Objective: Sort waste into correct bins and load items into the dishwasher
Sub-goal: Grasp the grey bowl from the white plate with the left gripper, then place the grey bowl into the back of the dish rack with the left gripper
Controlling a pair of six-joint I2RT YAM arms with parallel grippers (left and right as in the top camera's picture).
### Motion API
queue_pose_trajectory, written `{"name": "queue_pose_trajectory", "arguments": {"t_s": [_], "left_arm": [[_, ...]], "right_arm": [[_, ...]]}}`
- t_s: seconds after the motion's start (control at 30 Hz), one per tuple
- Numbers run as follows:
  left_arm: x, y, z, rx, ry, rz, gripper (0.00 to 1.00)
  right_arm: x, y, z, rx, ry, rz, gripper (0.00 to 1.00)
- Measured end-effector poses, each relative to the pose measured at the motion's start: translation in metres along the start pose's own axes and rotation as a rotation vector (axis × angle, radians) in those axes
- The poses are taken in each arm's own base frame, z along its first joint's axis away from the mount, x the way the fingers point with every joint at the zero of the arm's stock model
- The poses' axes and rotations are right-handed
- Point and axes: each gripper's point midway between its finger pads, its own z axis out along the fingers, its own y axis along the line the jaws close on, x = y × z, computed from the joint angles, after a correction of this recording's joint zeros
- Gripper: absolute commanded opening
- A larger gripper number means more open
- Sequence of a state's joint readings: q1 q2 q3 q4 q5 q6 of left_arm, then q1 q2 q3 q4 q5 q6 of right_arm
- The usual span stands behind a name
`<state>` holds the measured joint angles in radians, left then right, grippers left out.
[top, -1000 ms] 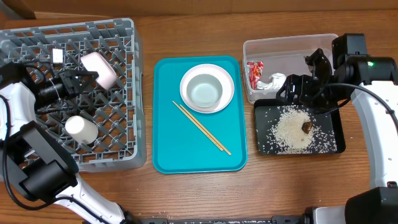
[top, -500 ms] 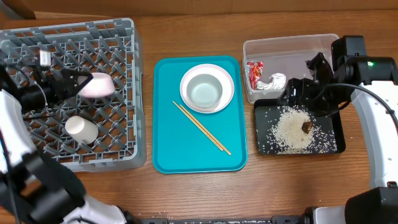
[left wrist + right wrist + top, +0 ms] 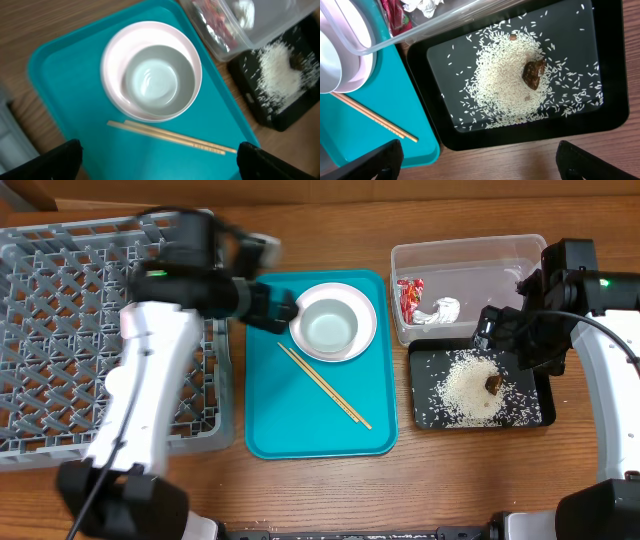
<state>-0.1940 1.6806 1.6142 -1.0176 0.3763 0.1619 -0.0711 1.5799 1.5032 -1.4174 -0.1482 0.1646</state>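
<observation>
From overhead, we see the left fingers (image 3: 280, 309) stretched out from the side of the grey dish rack (image 3: 60, 300) over the teal tray (image 3: 290, 430). They sit just beside the rim of the white plate (image 3: 367, 308), which carries the grey-green bowl (image 3: 330, 328); we take this as lining up for the next thing to load. The chopsticks (image 3: 325, 385) lie diagonally below the plate. The right fingers (image 3: 498, 333) hang over the far edge of the black tray (image 3: 540, 415), where the rice (image 3: 462, 388) and brown bit (image 3: 494, 384) sit. Beside it, the clear tub (image 3: 480, 265) holds the red wrapper (image 3: 409, 298) and tissue (image 3: 440, 311), so the waste looks sorted to us. In the left wrist view, the fingers stand wide apart and empty, with plate and bowl ahead between them and the chopsticks nearer. In the right wrist view, those fingers too are spread and hold nothing, with the rice heap ahead of them and apart from them.
</observation>
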Motion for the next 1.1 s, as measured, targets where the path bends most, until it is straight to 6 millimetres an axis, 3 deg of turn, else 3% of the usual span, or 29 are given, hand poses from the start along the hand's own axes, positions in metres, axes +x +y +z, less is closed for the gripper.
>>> {"name": "queue_pose_trajectory", "arguments": {"t_s": [0.1,0.2,0.37,0.47,0.53,0.6,0.63,0.8,0.9,1.1], "left_arm": [[0.001,-0.03,0.048,-0.032,0.073,0.106,1.0],[0.003,-0.043,0.088,-0.046,0.111,0.142,0.96],[0.031,-0.05,0.148,-0.054,0.233,0.128,0.6],[0.05,-0.048,0.173,-0.061,0.305,0.11,0.53],[0.058,-0.045,0.181,-0.065,0.334,0.096,0.3],[0.062,-0.043,0.184,-0.073,0.345,0.075,0.09],[0.062,-0.043,0.184,-0.074,0.345,0.076,0.06],[0.054,-0.042,0.18,-0.089,0.326,0.076,0.04],[0.04,-0.043,0.169,-0.093,0.291,0.074,0.04],[-0.024,-0.035,0.102,-0.091,0.09,0.013,0.04]], "right_arm": [[0.0,0.0,0.0,0.001,0.0,0.001,1.0],[0.0,0.0,0.0,0.001,0.0,0.001,0.99],[0.0,0.0,0.0,0.001,0.0,0.001,1.0],[0.0,0.0,0.0,0.001,0.0,0.001,0.99],[0.0,0.0,0.0,0.001,0.0,0.001,1.0],[0.0,0.0,0.0,0.001,0.0,0.001,1.0],[0.0,0.0,0.0,0.001,0.0,0.001,1.0],[0.0,-0.001,0.0,0.002,0.0,0.001,0.99],[0.0,-0.001,0.0,0.003,0.0,0.001,0.99],[0.0,-0.001,0.0,0.003,0.0,0.001,0.99]]}}
